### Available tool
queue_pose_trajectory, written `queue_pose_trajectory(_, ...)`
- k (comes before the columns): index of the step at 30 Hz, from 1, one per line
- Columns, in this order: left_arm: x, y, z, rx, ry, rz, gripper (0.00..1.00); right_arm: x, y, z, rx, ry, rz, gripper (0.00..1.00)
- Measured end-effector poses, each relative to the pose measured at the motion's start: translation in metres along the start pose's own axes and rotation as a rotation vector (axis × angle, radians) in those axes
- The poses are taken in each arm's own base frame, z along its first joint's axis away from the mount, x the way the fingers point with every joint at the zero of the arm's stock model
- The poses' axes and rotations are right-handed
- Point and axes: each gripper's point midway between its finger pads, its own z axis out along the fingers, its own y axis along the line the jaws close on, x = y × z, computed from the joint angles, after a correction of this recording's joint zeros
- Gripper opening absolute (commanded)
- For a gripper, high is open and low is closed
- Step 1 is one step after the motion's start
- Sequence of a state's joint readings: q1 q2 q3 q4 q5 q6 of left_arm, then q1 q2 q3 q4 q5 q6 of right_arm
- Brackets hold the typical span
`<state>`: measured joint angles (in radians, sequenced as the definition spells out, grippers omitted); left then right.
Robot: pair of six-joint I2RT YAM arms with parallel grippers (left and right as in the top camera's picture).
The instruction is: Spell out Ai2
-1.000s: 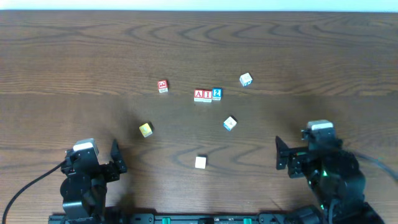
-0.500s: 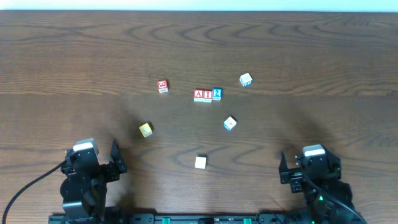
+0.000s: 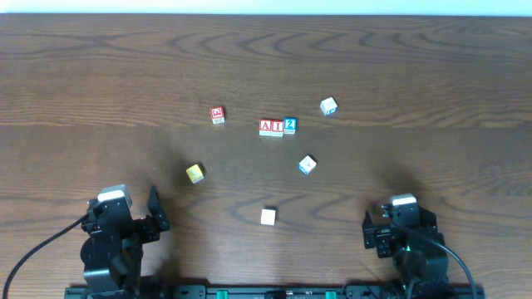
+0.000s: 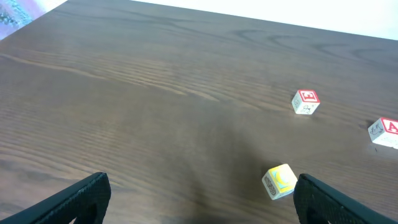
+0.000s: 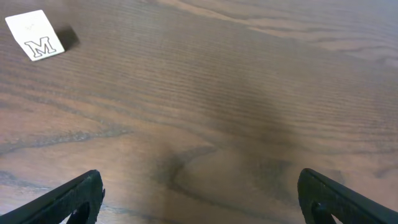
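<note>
Three blocks stand in a touching row at the table's middle: a red A block [image 3: 266,127], a red I block [image 3: 277,127] and a blue 2 block [image 3: 289,125]. The A block also shows at the right edge of the left wrist view [image 4: 385,132]. My left gripper [image 3: 155,213] is open and empty at the front left [image 4: 199,199]. My right gripper [image 3: 367,231] is open and empty at the front right [image 5: 202,199], above bare wood.
Loose blocks lie around: a red one [image 3: 218,115] [image 4: 305,101], a yellow one [image 3: 194,173] [image 4: 278,181], a white M block [image 3: 268,217] [image 5: 36,43], a blue-white one [image 3: 307,164] and another [image 3: 328,106] at the back right.
My right arm has drawn back toward the front edge and a little left. The left arm and all blocks have not moved.
</note>
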<state>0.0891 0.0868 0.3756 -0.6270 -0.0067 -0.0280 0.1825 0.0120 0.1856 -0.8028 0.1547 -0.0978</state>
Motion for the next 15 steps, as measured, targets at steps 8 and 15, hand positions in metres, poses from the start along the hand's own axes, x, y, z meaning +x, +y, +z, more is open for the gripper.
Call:
queue_pose_trajectory(8,-0.0001,0.0000,0.0000,0.000,0.000,0.000,0.95,0.0000,0.0000,0.0000,0.000,0.000,0.014,0.99)
queue_pose_trajectory(15,-0.0001,0.0000,0.0000,0.000,0.000,0.000,0.95,0.0000,0.0000,0.0000,0.000,0.000,0.014,0.99)
